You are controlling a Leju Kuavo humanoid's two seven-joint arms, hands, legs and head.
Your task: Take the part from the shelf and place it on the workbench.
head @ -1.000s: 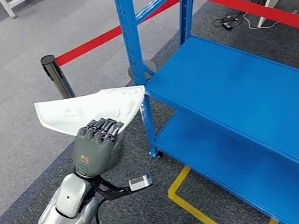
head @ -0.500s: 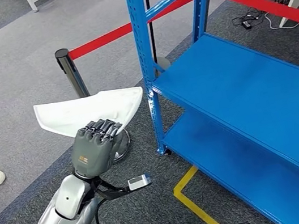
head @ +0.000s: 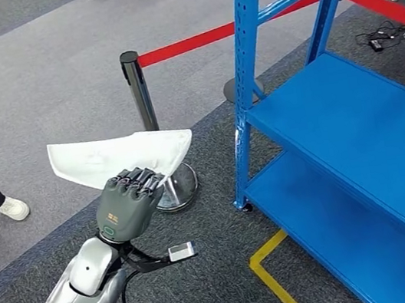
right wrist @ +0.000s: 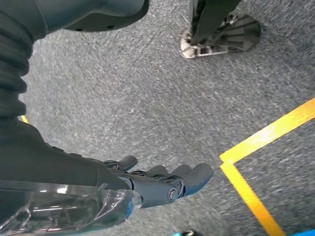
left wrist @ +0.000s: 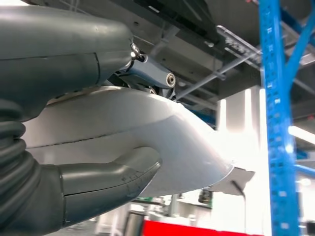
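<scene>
My left hand (head: 124,205) grips a flat white curved part (head: 118,156) by its near edge and holds it level in front of me, above the carpet. In the left wrist view the part (left wrist: 156,132) lies between the thumb (left wrist: 111,177) and the fingers. To the right stands the blue shelf (head: 348,127), with bare boards. My right hand (right wrist: 148,179) hangs over the grey carpet with its fingers loosely stretched and nothing in them.
A black stanchion post (head: 139,92) with a round base (head: 178,187) stands just beyond the part, carrying a red belt (head: 193,42). A person's shoe (head: 13,208) is at the left. Yellow floor tape (head: 274,279) runs beside the shelf. Cables (head: 386,35) lie at the far right.
The camera has turned left, so shelf and stanchion have slid right in the picture and a person's leg and shoe have come in. My left hand still holds the part the same way.
</scene>
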